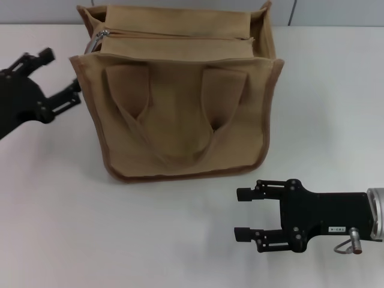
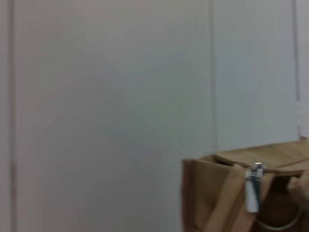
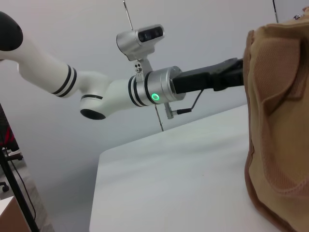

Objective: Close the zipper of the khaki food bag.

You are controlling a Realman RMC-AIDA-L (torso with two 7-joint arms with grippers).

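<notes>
One khaki food bag [image 1: 180,102] stands on the white desk [image 1: 324,90] in the upper middle of the head view, one looped handle lying flat against the near face. One zipper [image 1: 180,36] crosses its top panel, with a single silver pull tab [image 1: 96,41] at the upper left corner, so it looks unclosed.

There are two grippers. The left gripper [image 1: 63,78] sits at the left edge, near the bag's side, jaws spread and holding nothing. The right gripper [image 1: 247,213] hovers at the lower right, well apart from the bag, jaws parted and empty.

The tab is small and shiny, so it could slip from a pinch. With nothing bracing the soft bag, a pull might drag or tip it.
</notes>
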